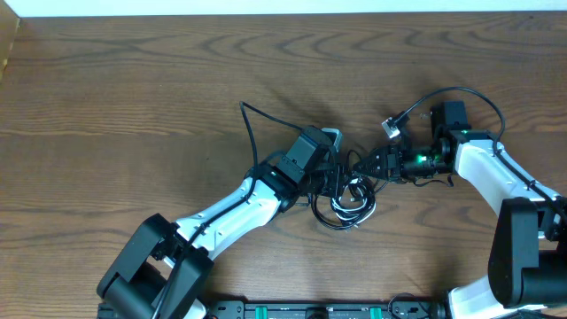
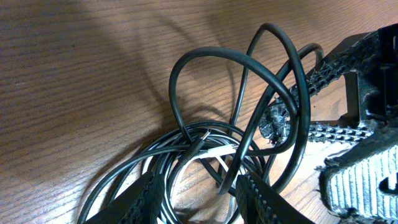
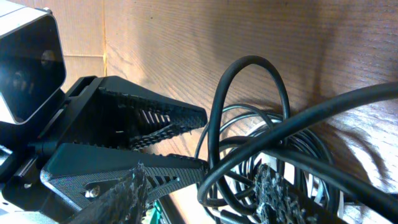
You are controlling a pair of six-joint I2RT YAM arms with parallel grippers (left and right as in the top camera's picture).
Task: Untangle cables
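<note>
The cables (image 1: 350,206) lie as one tangled coil of black cords at the centre of the counter (image 1: 133,89), on the near side of both hands. A white cord (image 2: 214,151) runs through the coil. The left hand (image 2: 199,190) is narrowly parted at the coil's edge, with a strand between its fingers. The right hand (image 3: 202,180) is narrowly parted, with raised loops passing between its fingers. The two hands sit tip to tip.
</note>
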